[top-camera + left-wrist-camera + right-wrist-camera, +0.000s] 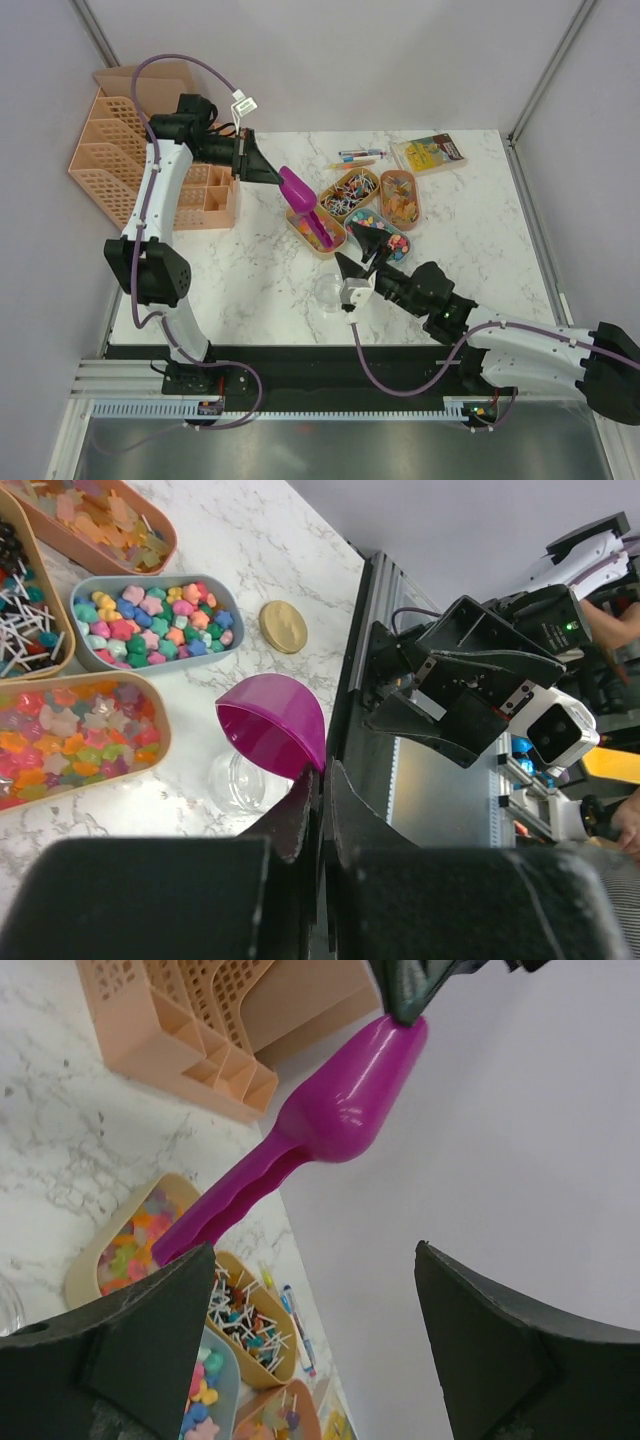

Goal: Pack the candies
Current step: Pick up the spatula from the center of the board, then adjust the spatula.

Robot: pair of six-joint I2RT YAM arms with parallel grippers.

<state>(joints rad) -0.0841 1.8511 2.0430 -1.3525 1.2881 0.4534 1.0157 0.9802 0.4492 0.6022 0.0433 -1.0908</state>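
My left gripper (262, 165) is shut on the rim of a purple scoop's bowl (298, 190) and holds it tilted, with the handle pointing down at the tray of bright orange-pink candies (305, 228). In the left wrist view the scoop bowl (272, 723) looks empty and hangs over a clear glass jar (238, 780). My right gripper (355, 250) is open and empty. It hovers by the grey tray of pastel candies (392, 240), with the jar (330, 293) just left of it. The right wrist view shows the scoop (330, 1120) from below.
Trays of stick candies (350, 192) and pale chunks (400, 197) sit behind. Pens (355, 155) and a yellow packet (430, 152) lie at the back. A peach organiser (140, 150) stands at the left. A gold lid (283, 626) lies near the jar.
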